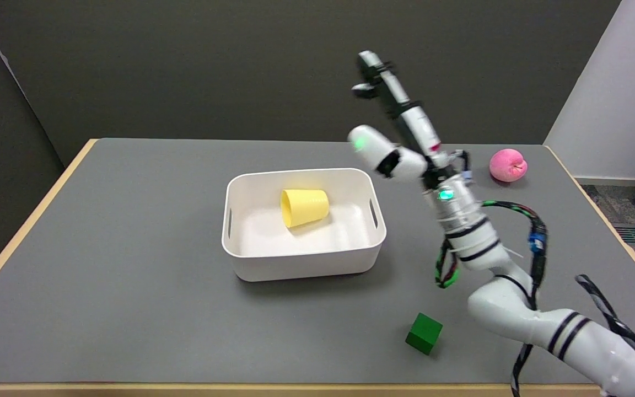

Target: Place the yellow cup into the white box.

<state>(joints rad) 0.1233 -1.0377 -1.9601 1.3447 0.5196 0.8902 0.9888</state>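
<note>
The yellow cup (303,207) lies on its side inside the white box (302,263), its mouth turned to the left. The box stands at the middle of the grey table. My right hand (392,99) is raised high above the table, up and to the right of the box and well clear of the cup. Its fingers point upward and stand apart, and nothing is in them.
A green cube (424,333) sits near the table's front edge, just left of my right arm. A pink apple-like fruit (507,165) rests at the table's far right. The table (130,264) has a wooden rim.
</note>
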